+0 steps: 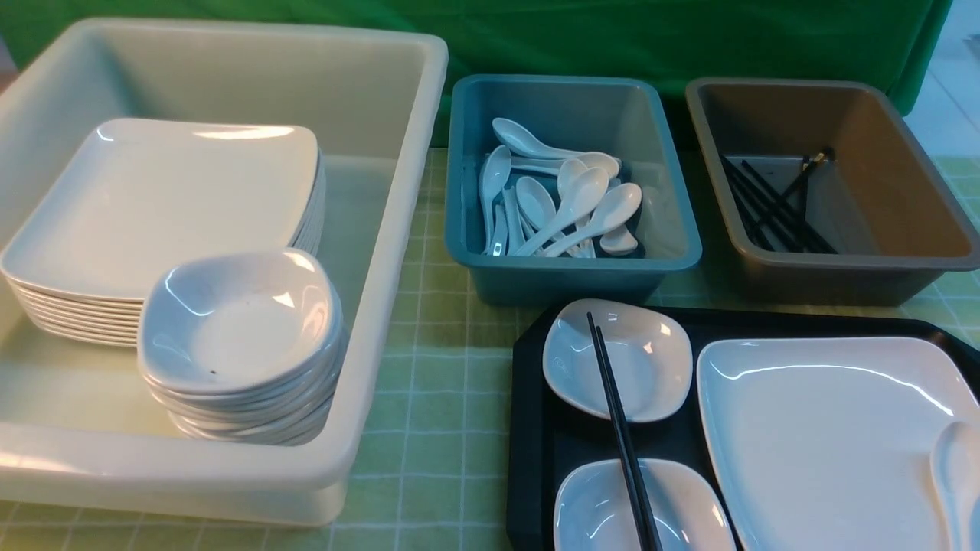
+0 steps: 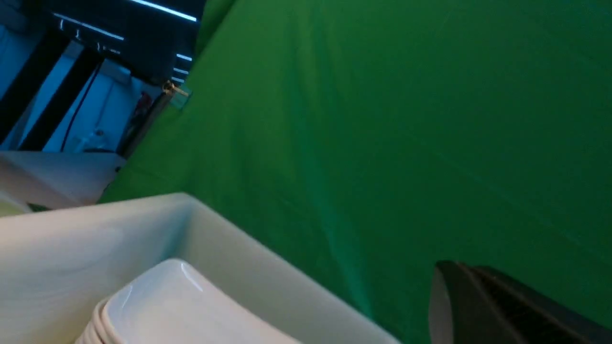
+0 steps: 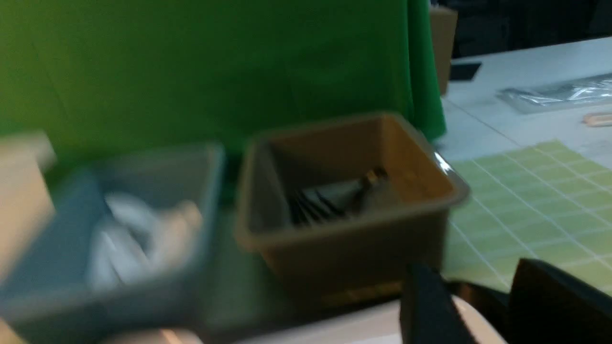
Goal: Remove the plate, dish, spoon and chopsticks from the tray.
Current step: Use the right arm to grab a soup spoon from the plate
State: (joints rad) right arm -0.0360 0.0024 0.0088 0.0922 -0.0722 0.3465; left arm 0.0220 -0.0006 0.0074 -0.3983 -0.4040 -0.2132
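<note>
The tray (image 1: pixel 527 428) sits at the lower right of the front view. The chopsticks (image 1: pixel 622 436) lie on it across two small dishes (image 1: pixel 651 367). Their long axis runs from mid-frame down to the bottom edge, with the lower end further right. The plate (image 1: pixel 819 444) fills the tray's right part and carries the spoon (image 1: pixel 955 467) at its right edge. The right gripper (image 3: pixel 473 272) hangs near the plate's rim, jaws apart and empty; we judge it the nearer arm. The left gripper (image 2: pixel 478 306) faces the cream tub (image 2: pixel 57 248); its jaws are shut and empty.
</note>
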